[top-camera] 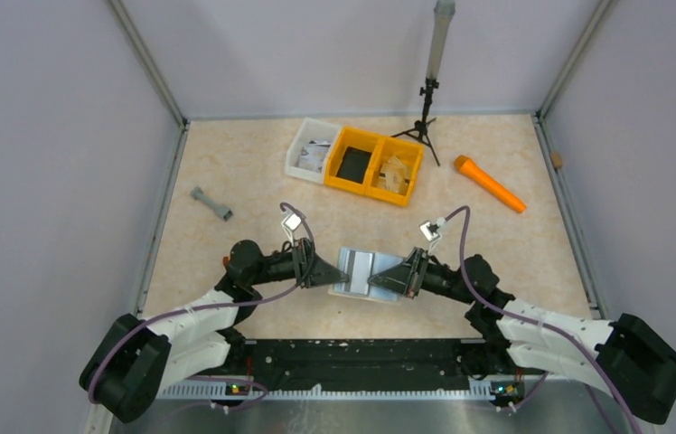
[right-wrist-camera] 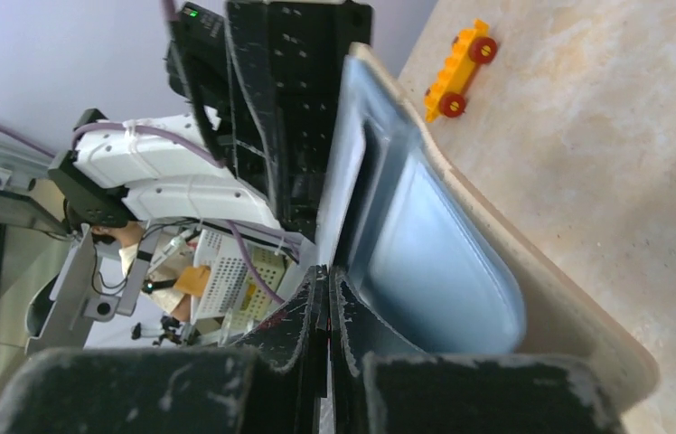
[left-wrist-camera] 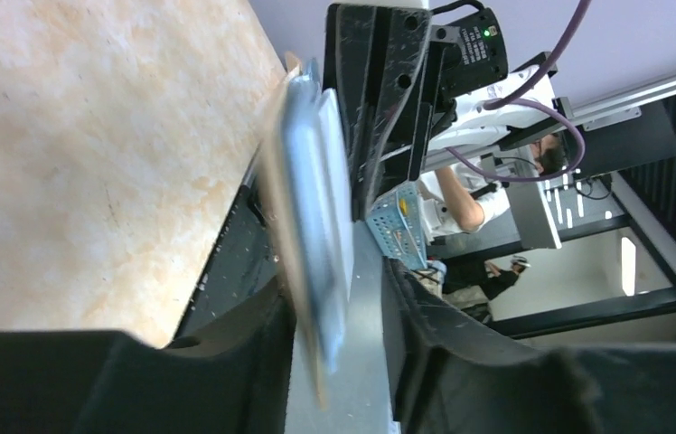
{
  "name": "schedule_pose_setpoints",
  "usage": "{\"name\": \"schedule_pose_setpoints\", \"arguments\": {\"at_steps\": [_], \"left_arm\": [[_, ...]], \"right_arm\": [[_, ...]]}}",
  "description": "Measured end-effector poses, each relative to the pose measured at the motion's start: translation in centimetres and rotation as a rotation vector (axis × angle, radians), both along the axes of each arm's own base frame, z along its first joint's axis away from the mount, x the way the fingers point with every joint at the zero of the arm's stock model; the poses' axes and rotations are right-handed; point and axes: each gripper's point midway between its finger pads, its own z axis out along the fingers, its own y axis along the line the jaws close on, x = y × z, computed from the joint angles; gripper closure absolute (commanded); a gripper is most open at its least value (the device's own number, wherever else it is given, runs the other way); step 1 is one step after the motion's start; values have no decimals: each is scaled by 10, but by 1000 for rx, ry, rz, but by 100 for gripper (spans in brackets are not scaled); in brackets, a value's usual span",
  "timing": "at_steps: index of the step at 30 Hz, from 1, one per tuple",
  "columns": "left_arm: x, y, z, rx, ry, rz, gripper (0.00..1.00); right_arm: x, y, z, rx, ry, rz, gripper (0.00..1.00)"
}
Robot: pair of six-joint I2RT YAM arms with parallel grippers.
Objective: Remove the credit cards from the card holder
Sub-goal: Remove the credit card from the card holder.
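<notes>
The card holder [top-camera: 363, 264] hangs between both grippers high above the table's near middle, its silvery blue-grey face showing. My left gripper [top-camera: 339, 274] is at its left edge. In the left wrist view the holder [left-wrist-camera: 307, 181] is blurred and on edge inside the open left gripper [left-wrist-camera: 339, 307], against one finger with a gap to the other. My right gripper [top-camera: 378, 282] is at its right side. In the right wrist view the right gripper [right-wrist-camera: 328, 280] is shut on a thin pale sheet of the holder [right-wrist-camera: 434, 262]. No separate credit card can be made out.
A yellow bin [top-camera: 378, 167] and a white bin [top-camera: 312, 149] stand at the back middle, a small tripod [top-camera: 425, 117] behind them. An orange tool [top-camera: 490, 183] lies back right, a grey piece [top-camera: 211, 204] at the left. A yellow toy car [right-wrist-camera: 457, 70] sits on the table by the left arm.
</notes>
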Motion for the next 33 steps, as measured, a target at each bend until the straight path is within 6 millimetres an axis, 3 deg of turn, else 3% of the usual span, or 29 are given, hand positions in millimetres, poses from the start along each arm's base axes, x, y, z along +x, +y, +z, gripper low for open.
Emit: {"name": "schedule_pose_setpoints", "arguments": {"at_steps": [2, 7, 13, 17, 19, 26, 33], "left_arm": [[-1, 0, -4, 11, 15, -4, 51], [-2, -1, -15, 49, 42, -7, 60], [-4, 0, -20, 66, 53, -16, 100], [-6, 0, -19, 62, 46, -23, 100], [-6, 0, -19, 62, 46, -22, 100], [-7, 0, -14, 36, 52, -24, 100], [-7, -1, -6, -9, 80, -37, 100]], "right_arm": [[0, 0, 7, 21, -18, 1, 100], [0, 2, 14, 30, -29, 5, 100], [1, 3, 13, 14, -32, 9, 100], [3, 2, 1, -30, -4, -4, 75], [3, 2, 0, -33, -5, -4, 68], [5, 3, 7, -40, -29, -4, 59], [6, 4, 12, -42, -50, -5, 56]]}}
